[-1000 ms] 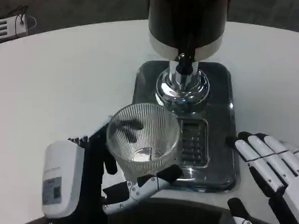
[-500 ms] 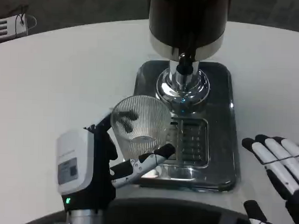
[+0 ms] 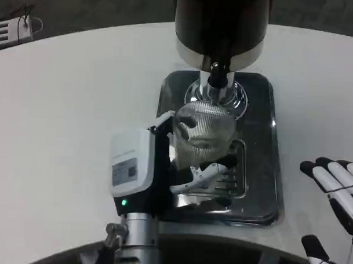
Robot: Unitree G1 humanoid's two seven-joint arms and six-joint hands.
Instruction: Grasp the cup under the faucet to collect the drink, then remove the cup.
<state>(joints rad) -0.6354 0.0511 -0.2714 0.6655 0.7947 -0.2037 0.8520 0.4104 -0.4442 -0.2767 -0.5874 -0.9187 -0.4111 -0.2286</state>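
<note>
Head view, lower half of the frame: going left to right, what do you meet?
Bare white table → left hand → ribbed glass cup it holds over the dispenser's metal drip tray → right hand, open at the frame's edge.

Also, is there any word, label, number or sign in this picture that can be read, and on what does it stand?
None can be read.
Label on the white back of the left robot hand: dark lines of print, too small and blurred to read.
Ribbed glass cup, dispenser, metal drip tray: no text seen.
</note>
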